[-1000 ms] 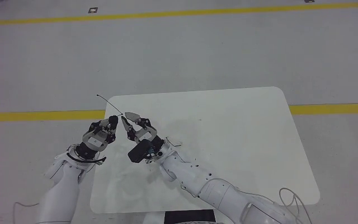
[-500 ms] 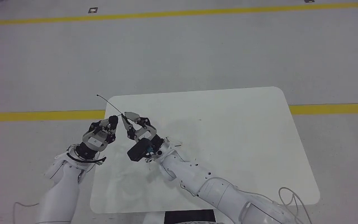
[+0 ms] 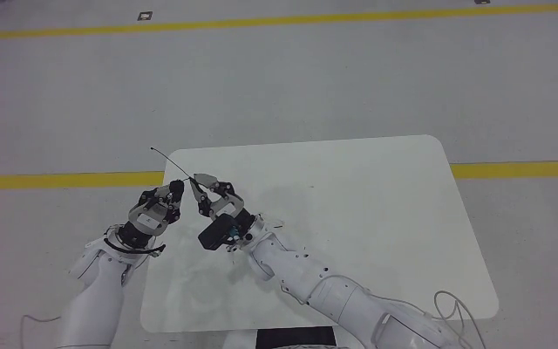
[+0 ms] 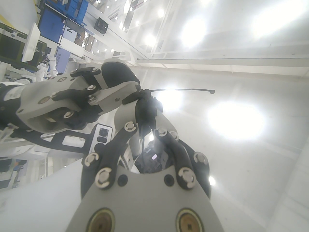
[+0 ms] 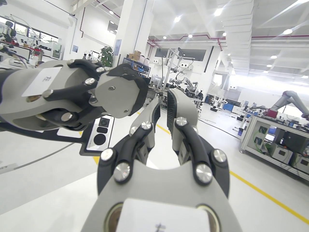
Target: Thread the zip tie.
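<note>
Threading could miss at the pinch

My left gripper [image 4: 144, 108] pinches the zip tie [image 4: 183, 89] above the table's [image 3: 349, 218] left edge, with my right gripper [image 5: 165, 97] slightly parted alongside. Closing off-line could bend the strap or knock it loose.

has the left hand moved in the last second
No. In the top view the left hand stays at the same spot over the table's left edge, shut on the zip tie.

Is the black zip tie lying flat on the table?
No, the left gripper pinches the zip tie, and its free end sticks out in the air.
</note>
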You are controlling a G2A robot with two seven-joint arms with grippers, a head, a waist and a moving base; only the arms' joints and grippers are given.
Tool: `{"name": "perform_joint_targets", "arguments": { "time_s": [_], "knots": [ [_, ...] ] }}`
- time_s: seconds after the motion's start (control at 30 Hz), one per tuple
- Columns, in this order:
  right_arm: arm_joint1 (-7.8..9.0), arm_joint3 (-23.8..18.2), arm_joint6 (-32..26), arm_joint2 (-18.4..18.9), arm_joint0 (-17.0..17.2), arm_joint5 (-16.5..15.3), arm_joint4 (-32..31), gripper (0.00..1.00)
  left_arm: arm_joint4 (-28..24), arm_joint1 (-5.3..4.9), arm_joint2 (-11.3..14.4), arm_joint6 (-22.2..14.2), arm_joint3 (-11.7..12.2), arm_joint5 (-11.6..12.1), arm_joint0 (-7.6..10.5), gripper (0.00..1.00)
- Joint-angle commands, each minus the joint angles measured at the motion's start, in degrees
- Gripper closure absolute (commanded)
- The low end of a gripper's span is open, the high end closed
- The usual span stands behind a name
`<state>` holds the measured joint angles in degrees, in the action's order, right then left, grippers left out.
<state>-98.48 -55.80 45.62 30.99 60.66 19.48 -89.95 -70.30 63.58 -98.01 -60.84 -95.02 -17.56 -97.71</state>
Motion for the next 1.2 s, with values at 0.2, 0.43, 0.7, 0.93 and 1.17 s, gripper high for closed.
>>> {"name": "perform_joint_targets", "arguments": {
  "time_s": [0.2,0.43,0.7,0.93,1.17],
  "knots": [
    [-0.03,0.17,0.38,0.28,0.06,0.00,0.00,0.90,0.00,0.00,0.00,0.00,0.00,0.00,0.00,1.00],
    [-0.02,0.19,0.69,0.44,0.14,0.00,0.00,0.91,0.00,0.00,0.00,0.00,0.00,0.00,0.00,1.00],
    [0.05,0.29,0.68,0.28,-0.09,0.00,0.00,0.96,0.00,0.00,0.00,0.00,0.00,0.00,0.00,1.00],
    [0.10,0.44,0.52,0.01,-0.38,0.00,0.00,0.92,0.00,0.00,0.00,0.00,0.00,0.00,0.00,1.00],
    [0.10,0.61,0.44,0.04,-0.36,0.00,0.00,0.91,0.00,0.00,0.00,0.00,0.00,0.00,0.00,1.00]
  ]
}}
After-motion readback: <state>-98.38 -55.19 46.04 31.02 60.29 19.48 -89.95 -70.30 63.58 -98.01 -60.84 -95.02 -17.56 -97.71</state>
